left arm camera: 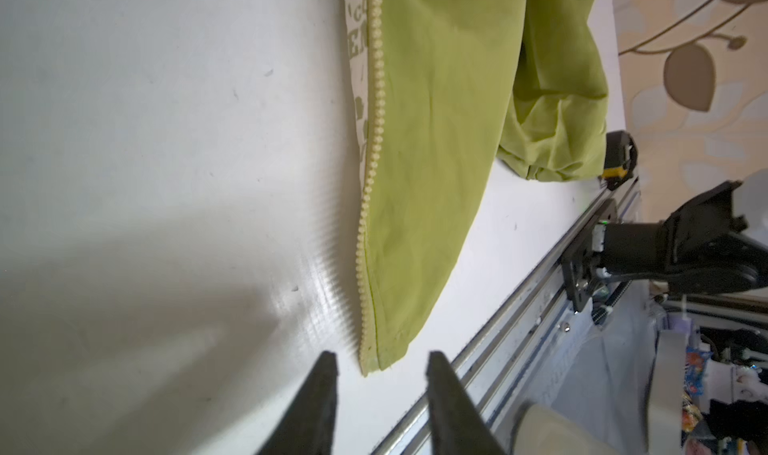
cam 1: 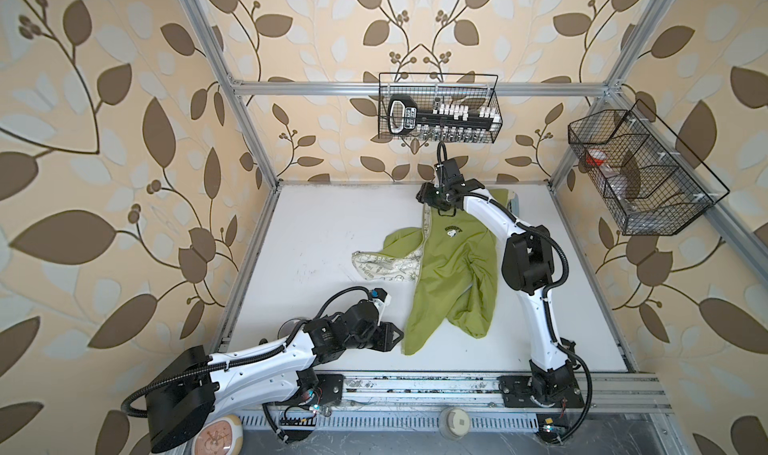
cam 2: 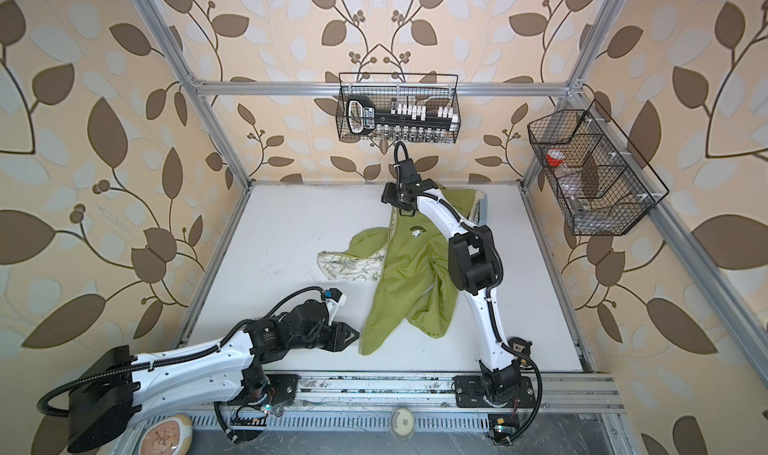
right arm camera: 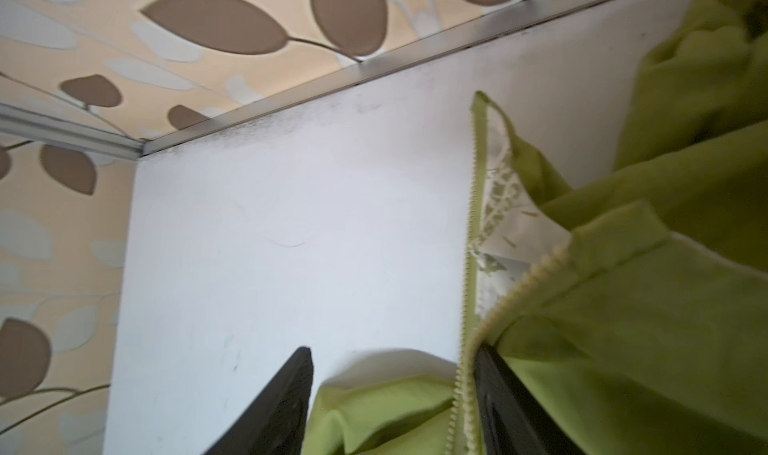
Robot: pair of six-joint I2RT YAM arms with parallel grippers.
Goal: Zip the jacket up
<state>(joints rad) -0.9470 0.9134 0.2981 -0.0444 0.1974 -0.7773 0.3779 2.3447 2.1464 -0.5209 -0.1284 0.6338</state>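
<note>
The lime-green jacket (cam 1: 453, 274) (cam 2: 411, 274) lies crumpled and unzipped on the white table, its cream patterned lining (cam 1: 386, 266) turned out to the left. My left gripper (cam 1: 395, 334) (left arm camera: 382, 359) is open, low over the table, with the jacket's bottom corner and its cream zipper teeth (left arm camera: 376, 112) just beyond the fingertips, not touching. My right gripper (cam 1: 446, 212) (right arm camera: 392, 353) is open at the collar end. Green fabric (right arm camera: 374, 411) lies between its wide-apart jaws, and a row of zipper teeth (right arm camera: 463, 390) runs along one finger (right arm camera: 498, 390).
A black wire basket (cam 1: 440, 108) with tools hangs on the back wall and another (cam 1: 640, 170) on the right frame. The metal rail (cam 1: 415, 386) with both arm bases runs along the table's front edge. A cream round object (cam 1: 218, 434) sits below the left arm.
</note>
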